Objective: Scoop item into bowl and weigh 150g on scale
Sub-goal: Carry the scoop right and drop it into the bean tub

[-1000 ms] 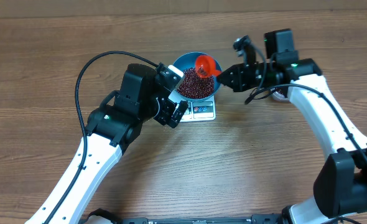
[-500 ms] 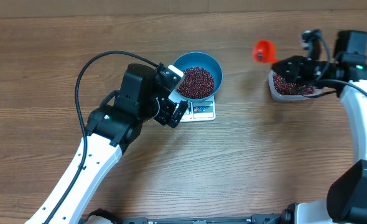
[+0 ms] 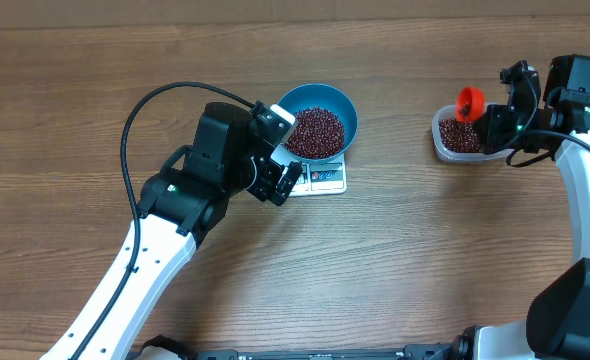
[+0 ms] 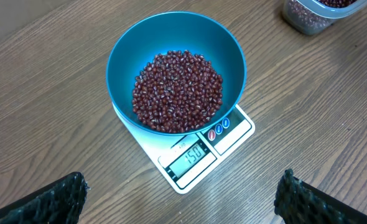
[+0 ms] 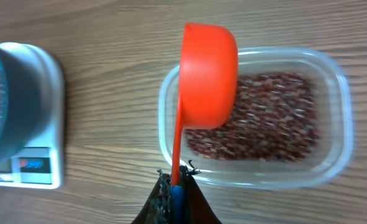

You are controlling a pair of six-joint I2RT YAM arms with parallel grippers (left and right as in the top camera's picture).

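We see a matt table of brown wood grain. The bowl looks like smooth blue plastic with a soft sheen, and the beans are glossy. The scale is smooth white plastic. At three o'clock overhead, the tub is clear plastic and the scoop glossy orange plastic. On the left gripper the fingers are black, rough and matt.

Open table between scale and tub
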